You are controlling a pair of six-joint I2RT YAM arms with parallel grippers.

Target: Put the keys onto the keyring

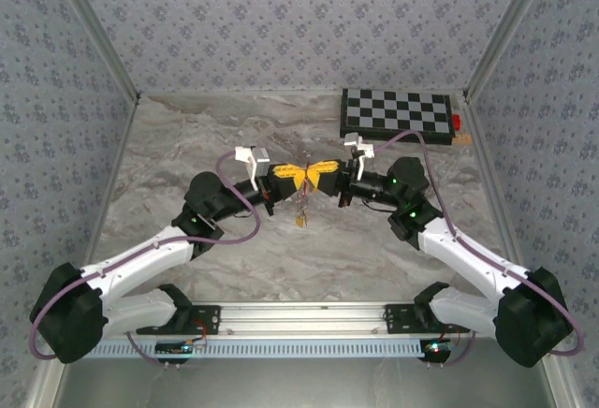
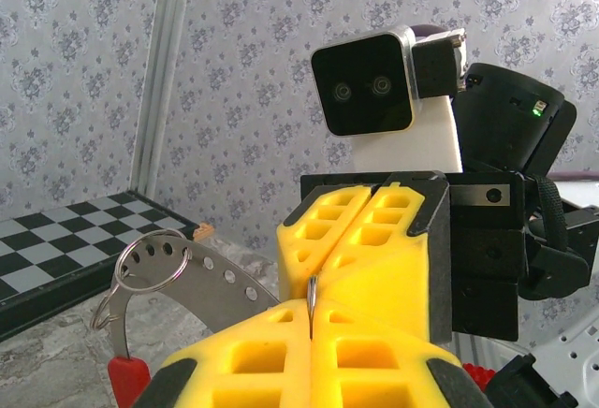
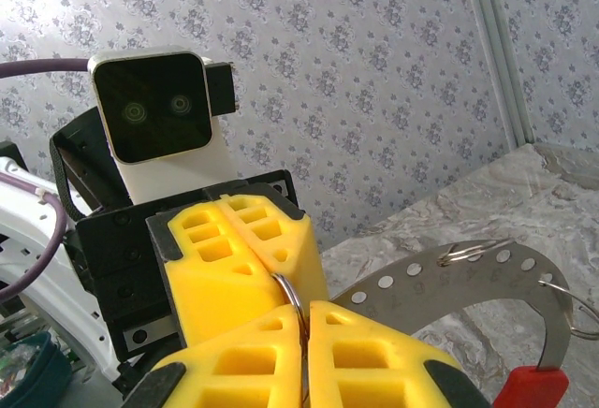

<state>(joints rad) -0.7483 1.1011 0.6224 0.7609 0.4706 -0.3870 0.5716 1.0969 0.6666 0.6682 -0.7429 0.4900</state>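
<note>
In the right claw (image 3: 304, 338), the keyring (image 3: 449, 282)

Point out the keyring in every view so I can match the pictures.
Top external: the keyring hangs small and faint just below where the yellow fingertips meet, mid-picture.
Left wrist: the keyring is at lower left, a grey perforated band arching down to its red end.
Right wrist: the keyring is at lower right, with its red end at the bottom edge.
Shared landmark: the yellow fingertips, tip to tip, pinching a thin wire ring.
</note>
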